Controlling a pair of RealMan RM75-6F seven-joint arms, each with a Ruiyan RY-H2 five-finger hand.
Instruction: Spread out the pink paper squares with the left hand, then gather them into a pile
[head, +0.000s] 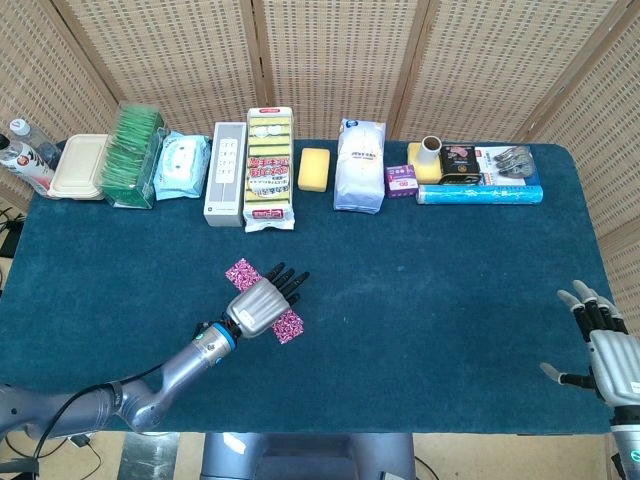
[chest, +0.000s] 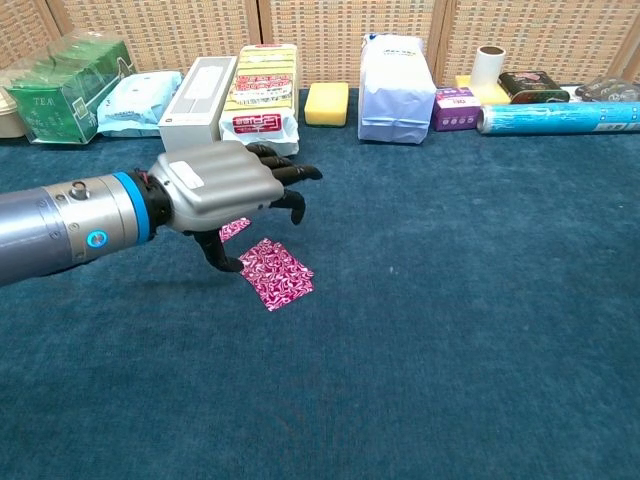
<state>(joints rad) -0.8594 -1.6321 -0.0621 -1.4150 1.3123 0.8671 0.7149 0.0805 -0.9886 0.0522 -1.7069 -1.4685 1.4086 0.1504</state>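
Note:
Two pink patterned paper squares lie on the blue cloth. One square (chest: 275, 273) (head: 289, 326) lies flat in front of my left hand. Only a corner of the other square (chest: 234, 229) (head: 241, 272) shows behind the hand. My left hand (chest: 220, 185) (head: 262, 303) hovers just above them with its fingers spread forward and its thumb pointing down, holding nothing. Between the two views the hand covers part of both squares. At the table's near right edge my right hand (head: 605, 350) stays open and idle.
Along the back edge stands a row of goods: a green tea box (chest: 62, 88), a wipes pack (chest: 140, 102), a white box (chest: 195, 94), a yellow packet (chest: 260, 100), a sponge (chest: 327, 103), a white bag (chest: 396, 88) and a blue roll (chest: 555, 118).

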